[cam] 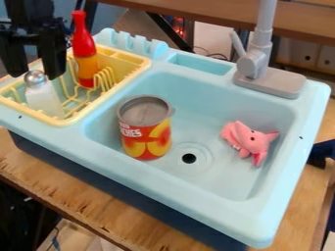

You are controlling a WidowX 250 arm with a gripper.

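Parted jaws by a silver-topped shaker
The gripper (36,72) has its fingers spread, grasping nothing; the shaker's (44,100) cap shows between the tips, though the slant hides whether they reach around it. In my judgement, good handling here means centring on the cap, keeping the fingers upright and clearing the wires of the yellow rack (114,94), which holds the shaker. Outward from the jaws: the red bottle (83,49) just beside, in the rack; the can (145,139) farther, in the sink (180,208); the pink toy (250,139) farthest. Count: 1 shaker, 1 rack, 1 bottle, 1 can, 1 toy, 1 sink.
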